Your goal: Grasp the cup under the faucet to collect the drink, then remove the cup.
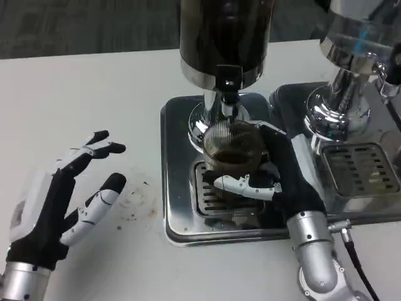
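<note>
Silver and jointed, the right forearm (316, 257) rises from the bottom edge to the right hand (276, 179), whose black palm and white-and-black fingers (247, 185) wrap around the cup (233, 150), gripping it from the side. One cup is in view: a round, ribbed, see-through tumbler with dark liquid in it, so its wall looks brownish. It stands under the faucet (228, 103), on the slotted metal grate (210, 191) of a shiny, rounded-square drip tray (178, 163). Directly above the faucet sits the first dispenser (224, 37), a dark cylinder with a chrome band at its base. A second dispenser (348, 56), chrome and curved, stands to the right over its own grated tray (363, 169), with a black cable (354, 251) running nearby.

Out to the left, well apart from the trays, the left hand (59, 200) hovers over the white worktop (81, 100) with its fingers spread and nothing in them. Between that hand and the tray, small brown spots and a faint ring stain (135, 200) mark the matte surface.
</note>
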{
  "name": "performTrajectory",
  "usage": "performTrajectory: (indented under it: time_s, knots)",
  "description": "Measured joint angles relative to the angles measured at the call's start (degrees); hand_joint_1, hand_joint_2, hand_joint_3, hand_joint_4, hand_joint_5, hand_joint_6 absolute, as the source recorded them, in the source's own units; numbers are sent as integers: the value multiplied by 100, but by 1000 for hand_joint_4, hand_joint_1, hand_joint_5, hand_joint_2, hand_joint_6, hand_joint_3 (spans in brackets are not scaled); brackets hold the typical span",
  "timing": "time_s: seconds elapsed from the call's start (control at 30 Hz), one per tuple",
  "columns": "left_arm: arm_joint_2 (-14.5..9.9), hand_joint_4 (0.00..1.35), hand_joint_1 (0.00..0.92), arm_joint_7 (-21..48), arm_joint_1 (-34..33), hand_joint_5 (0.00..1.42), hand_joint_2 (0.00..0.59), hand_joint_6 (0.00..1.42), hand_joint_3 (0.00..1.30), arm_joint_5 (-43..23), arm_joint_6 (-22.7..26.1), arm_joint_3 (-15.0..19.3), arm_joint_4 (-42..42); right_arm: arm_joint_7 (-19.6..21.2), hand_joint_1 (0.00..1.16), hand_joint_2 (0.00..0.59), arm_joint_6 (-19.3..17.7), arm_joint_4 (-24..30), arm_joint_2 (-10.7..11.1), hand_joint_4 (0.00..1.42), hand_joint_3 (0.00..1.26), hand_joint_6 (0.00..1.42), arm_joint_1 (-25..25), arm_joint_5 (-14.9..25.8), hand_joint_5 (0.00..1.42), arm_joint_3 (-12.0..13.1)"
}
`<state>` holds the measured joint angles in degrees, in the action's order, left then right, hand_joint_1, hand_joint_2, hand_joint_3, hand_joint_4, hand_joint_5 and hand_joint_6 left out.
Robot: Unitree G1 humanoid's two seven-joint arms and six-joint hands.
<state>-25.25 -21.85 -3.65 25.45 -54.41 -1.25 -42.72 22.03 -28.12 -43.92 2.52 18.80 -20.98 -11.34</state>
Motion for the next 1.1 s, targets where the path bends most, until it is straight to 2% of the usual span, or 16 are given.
performTrajectory:
  time_s: [0.3, 1.0, 1.1]
  knots:
    - [1, 149, 0, 4, -112, 307, 206, 140, 406, 0, 0, -170, -199, 12, 1080, 82, 336, 531, 17, 774, 763, 770, -275, -11, 747, 16]
    - [1, 125, 0, -1, -144, 296, 194, 125, 400, 6, 3, -250, -291, -108, 1064, 89, 562, 1631, 118, 813, 785, 847, -1005, -27, 793, 93]
    - [1, 97, 0, -1, -146, 276, 181, 112, 366, 7, 3, -253, -290, -110, 1053, 88, 622, 1829, 133, 823, 797, 851, -1075, -44, 800, 105]
